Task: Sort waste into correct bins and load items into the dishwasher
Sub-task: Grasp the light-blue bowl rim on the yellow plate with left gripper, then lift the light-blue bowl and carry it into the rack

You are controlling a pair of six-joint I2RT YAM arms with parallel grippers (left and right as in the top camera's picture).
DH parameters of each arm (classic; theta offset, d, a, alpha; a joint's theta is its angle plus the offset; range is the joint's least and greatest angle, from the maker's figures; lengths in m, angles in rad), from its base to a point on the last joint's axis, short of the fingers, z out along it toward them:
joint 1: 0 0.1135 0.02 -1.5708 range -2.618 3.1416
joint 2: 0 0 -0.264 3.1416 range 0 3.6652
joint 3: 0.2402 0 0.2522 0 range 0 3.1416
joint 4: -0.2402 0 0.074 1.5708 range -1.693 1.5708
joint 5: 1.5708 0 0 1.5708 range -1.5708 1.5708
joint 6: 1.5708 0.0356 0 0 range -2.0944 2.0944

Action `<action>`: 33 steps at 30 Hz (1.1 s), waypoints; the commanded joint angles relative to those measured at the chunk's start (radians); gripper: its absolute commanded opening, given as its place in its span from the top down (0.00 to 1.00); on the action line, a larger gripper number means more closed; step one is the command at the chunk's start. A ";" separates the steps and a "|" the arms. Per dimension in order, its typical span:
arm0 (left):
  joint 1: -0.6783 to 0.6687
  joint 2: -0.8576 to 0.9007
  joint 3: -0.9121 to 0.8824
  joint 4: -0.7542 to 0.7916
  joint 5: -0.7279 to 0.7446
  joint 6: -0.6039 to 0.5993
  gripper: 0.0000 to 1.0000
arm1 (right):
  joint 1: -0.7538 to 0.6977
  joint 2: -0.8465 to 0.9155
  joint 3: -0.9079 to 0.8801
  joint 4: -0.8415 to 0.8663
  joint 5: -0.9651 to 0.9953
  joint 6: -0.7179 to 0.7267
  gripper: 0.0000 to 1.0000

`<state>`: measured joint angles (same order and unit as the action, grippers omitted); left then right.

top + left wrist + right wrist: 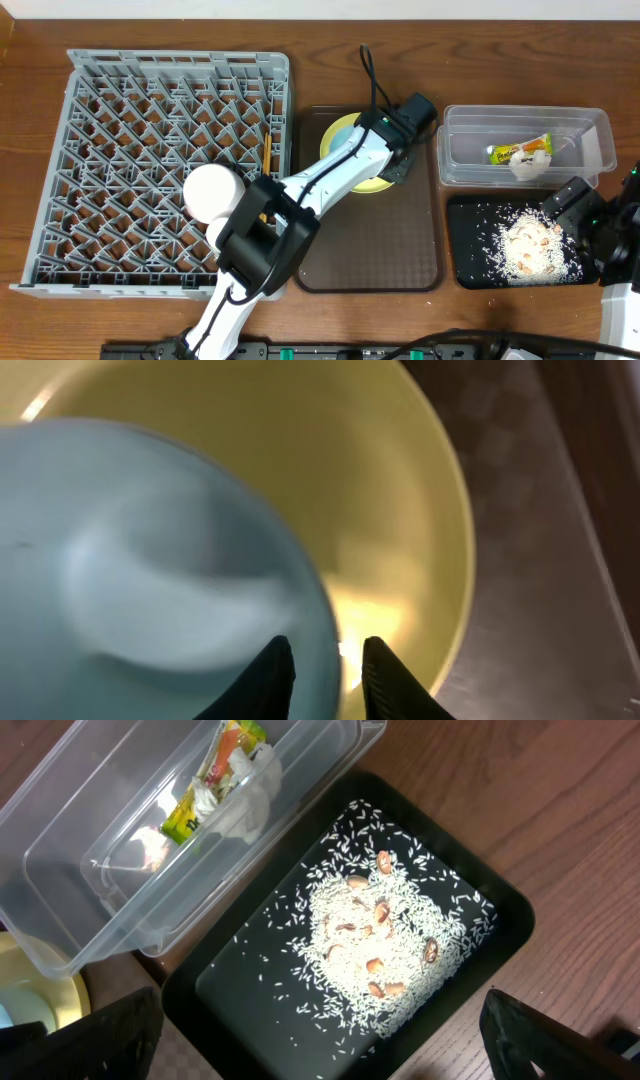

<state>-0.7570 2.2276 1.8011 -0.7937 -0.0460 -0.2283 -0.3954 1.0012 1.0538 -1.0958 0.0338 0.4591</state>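
Note:
My left gripper (328, 660) is closing on the rim of the light blue bowl (150, 560), one finger inside it and one outside. The bowl sits on the yellow plate (400, 490), which lies on the brown serving tray (370, 250). In the overhead view the left gripper (395, 150) covers most of the yellow plate (340, 135). The clear tub (590, 125) holds the yellow-green wrapper (515, 150) and the white tissue (528, 165). Rice crumbs (375, 940) lie in the black tray (240, 990). My right gripper (320, 1010) hangs open above that tray, holding nothing.
The grey dish rack (130, 130) fills the left side, with a white round dish (213, 190) in it near my left arm. A thin brown stick (272, 150) stands at the rack's right edge. Bare wooden table surrounds the trays.

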 commanded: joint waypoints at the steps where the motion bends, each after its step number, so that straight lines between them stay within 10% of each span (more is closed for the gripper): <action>1: 0.004 0.005 -0.006 -0.006 -0.056 0.006 0.81 | -0.005 0.000 0.011 0.000 0.006 -0.011 0.01; 3: 0.004 0.005 -0.006 -0.012 -0.056 0.006 0.92 | -0.005 0.000 0.011 0.000 0.007 -0.011 0.01; 33: 0.031 -0.042 -0.025 -0.051 -0.041 0.005 0.92 | -0.005 0.000 0.011 0.000 0.007 -0.011 0.01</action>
<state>-0.7513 2.2265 1.7546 -0.8230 -0.0883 -0.2279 -0.3954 1.0012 1.0538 -1.0958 0.0338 0.4591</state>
